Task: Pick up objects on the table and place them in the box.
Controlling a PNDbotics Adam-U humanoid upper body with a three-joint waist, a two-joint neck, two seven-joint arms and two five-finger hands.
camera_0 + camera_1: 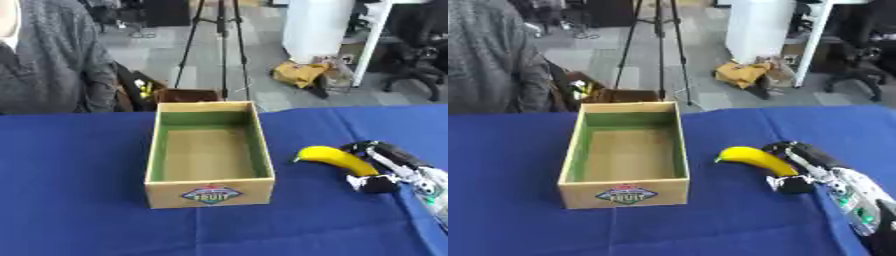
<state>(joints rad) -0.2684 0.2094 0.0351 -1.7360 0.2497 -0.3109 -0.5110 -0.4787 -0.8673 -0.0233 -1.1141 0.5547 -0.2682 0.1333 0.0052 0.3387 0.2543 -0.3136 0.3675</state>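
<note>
A yellow banana (337, 159) lies on the blue tablecloth to the right of an open cardboard box (209, 192) with a green inner lining and a "FRUIT" label on its front. The box holds nothing. My right hand (378, 167) comes in from the lower right, and its fingers and thumb curl round the banana's right end. The banana's left tip points toward the box and rests on or just above the cloth. My left hand shows in neither view.
The blue table (79, 200) stretches across the whole foreground. A person in a grey sweater (48, 60) stands at the far left edge. Behind the table are a tripod (219, 45), a white column and an office chair on the floor.
</note>
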